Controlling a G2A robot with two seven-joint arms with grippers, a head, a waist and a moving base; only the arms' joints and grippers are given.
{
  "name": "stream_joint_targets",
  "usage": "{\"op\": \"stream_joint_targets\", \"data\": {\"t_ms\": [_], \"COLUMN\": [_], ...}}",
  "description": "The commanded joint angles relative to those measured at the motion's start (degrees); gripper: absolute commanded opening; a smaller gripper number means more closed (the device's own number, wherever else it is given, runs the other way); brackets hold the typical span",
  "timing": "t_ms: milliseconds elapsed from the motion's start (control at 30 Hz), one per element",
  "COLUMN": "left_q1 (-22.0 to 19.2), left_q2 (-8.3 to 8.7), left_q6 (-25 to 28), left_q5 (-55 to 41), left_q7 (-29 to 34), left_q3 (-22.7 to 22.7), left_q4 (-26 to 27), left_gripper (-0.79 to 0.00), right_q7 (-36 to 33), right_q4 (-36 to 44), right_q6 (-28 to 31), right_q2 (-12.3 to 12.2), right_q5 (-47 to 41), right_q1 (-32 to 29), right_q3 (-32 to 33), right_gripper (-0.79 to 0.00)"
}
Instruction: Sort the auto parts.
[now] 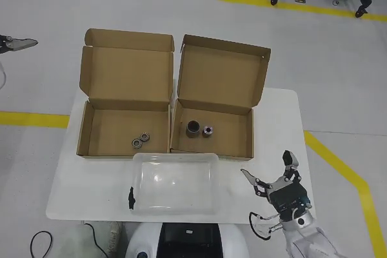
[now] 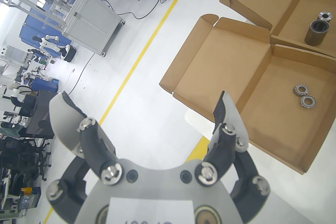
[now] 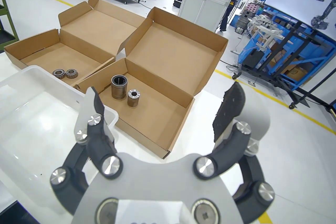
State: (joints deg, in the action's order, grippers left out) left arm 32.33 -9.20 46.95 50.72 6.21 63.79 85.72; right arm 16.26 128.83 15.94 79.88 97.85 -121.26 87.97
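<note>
On the floor of the left open brown cardboard box [image 1: 116, 126]: two small silvery ring bearings [image 1: 137, 140], lying flat, side by side and touching. Well apart from both sets of fingers. In the right open brown cardboard box [image 1: 232, 138], just beside the first: tall dark metal cylinder sleeve [image 1: 193, 128], upright, with short silvery metal bushing [image 1: 208, 131] just beside it, also upright. In front of both boxes, touching their near walls: clear rectangular plastic tray [image 1: 174, 155], holding no parts. All on the white bench [image 1: 277, 116].

Right gripper [image 1: 267, 164] over the bench's near right corner, beside the tray, fingers [image 3: 231, 104] spread wide, holding nothing. Left gripper [image 2: 143, 99] off the bench, out over the floor beyond the left box, fingers [image 2: 223, 109] likewise released and bare.
</note>
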Motion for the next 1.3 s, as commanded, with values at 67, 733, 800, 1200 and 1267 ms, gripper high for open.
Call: {"op": "stream_joint_targets", "data": {"t_ms": [67,733,800,1200,1267], "left_q1": [0.0,0.0,0.0,0.0,0.0], "left_q2": [0.00,0.00,0.00,0.00,0.00], "left_q6": [0.0,0.0,0.0,0.0,0.0], "left_q5": [0.0,0.0,0.0,0.0,0.0], "left_q7": [0.0,0.0,0.0,0.0,0.0], "left_q3": [0.0,0.0,0.0,0.0,0.0], "left_q4": [0.0,0.0,0.0,0.0,0.0], "left_gripper": [0.000,0.000,0.000,-0.001,-0.001], "right_q7": [1.8,2.0,2.0,2.0,2.0], "right_q4": [1.6,3.3,3.3,3.3,3.3], "right_q6": [-1.9,-2.8,-2.8,-2.8,-2.8], "right_q2": [-0.2,-1.0,-1.0,-1.0,-1.0], "right_q5": [0.8,2.6,2.6,2.6,2.6], "right_q1": [-3.1,-4.1,-4.1,-4.1,-4.1], "right_q3": [0.4,-1.4,-1.4,-1.4,-1.4], "right_gripper": [0.000,0.000,0.000,0.000,0.000]}}
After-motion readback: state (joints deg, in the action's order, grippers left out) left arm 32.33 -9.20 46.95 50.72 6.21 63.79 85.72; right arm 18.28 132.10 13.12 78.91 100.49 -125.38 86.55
